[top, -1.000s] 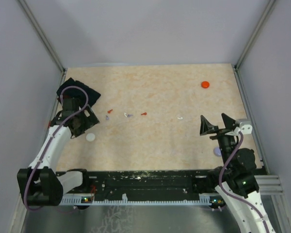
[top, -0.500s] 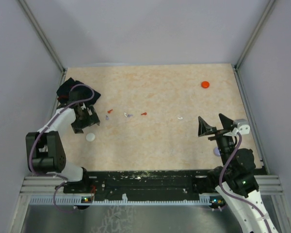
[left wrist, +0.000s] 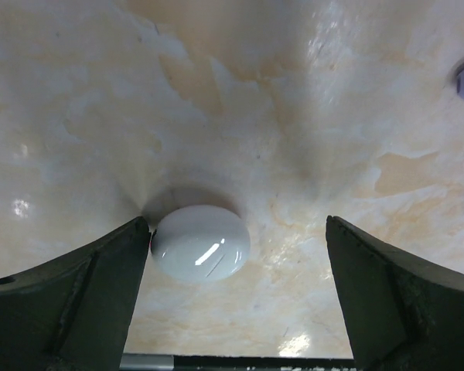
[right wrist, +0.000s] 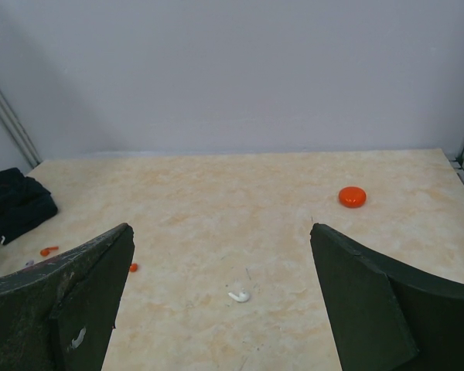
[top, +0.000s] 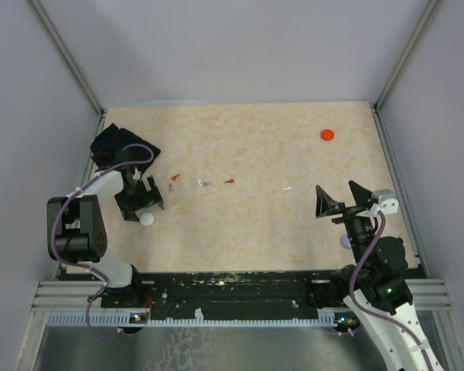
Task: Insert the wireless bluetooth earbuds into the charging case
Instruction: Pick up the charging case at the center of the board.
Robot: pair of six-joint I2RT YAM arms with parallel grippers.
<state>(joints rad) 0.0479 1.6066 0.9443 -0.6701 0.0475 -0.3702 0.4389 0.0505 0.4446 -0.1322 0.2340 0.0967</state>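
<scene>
Several tiny earbuds lie across the table's middle: a red earbud (top: 175,177), a pale purple earbud (top: 171,187), a whitish earbud (top: 206,184), a second red earbud (top: 229,182) and a white earbud (top: 287,187) (right wrist: 239,295). A glossy white round charging case (top: 146,219) (left wrist: 201,241) lies flat on the table. My left gripper (top: 145,210) (left wrist: 237,229) is open low over it, and the case rests against the left finger (left wrist: 100,286). My right gripper (top: 342,193) (right wrist: 220,229) hangs open and empty at the near right, facing the white earbud.
A red round case (top: 327,134) (right wrist: 352,196) sits at the far right. A pale purple case (top: 346,241) peeks out beside the right arm. A black cloth (top: 120,143) (right wrist: 15,201) lies in the far left corner. Grey walls enclose the table.
My left arm has folded back and its gripper has come down toward me, over the white case. The right gripper has barely shifted. The earbuds have not moved.
</scene>
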